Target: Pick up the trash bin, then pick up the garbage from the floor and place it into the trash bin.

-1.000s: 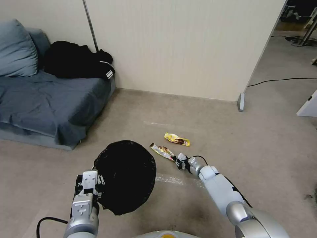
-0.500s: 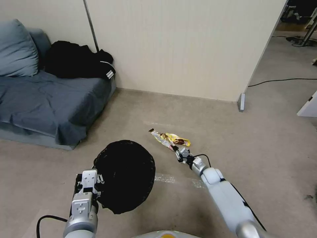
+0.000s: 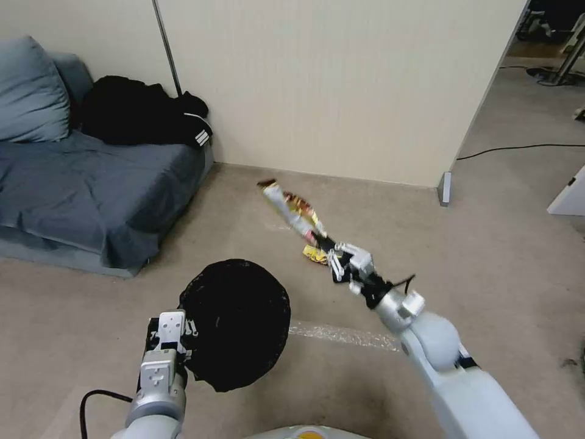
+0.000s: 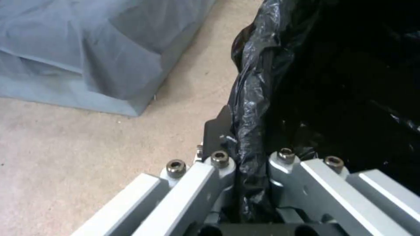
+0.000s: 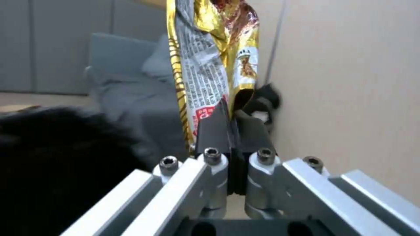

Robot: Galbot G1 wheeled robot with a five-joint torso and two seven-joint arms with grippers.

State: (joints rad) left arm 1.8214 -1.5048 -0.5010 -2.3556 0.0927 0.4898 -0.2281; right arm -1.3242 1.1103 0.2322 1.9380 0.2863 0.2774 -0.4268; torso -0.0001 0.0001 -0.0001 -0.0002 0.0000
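Note:
The trash bin shows as a round black-lined mouth held off the floor at lower left. My left gripper is shut on its left rim; the left wrist view shows the black bag pinched between the jaws. My right gripper is raised above the floor, right of the bin, shut on one end of a gold and white snack wrapper that sticks up and away. In the right wrist view the wrapper stands up from the closed fingers. A second yellow wrapper lies on the floor, partly hidden under the gripper.
A blue-grey sofa with a black garment stands at the left. A beige partition wall runs across the back, ending at a metal foot. A black cable crosses the floor at far right. Open carpet lies between.
My right gripper has lifted the gold and white wrapper off the floor and risen with it. The yellow wrapper stays on the carpet. The left arm and bin have barely shifted.

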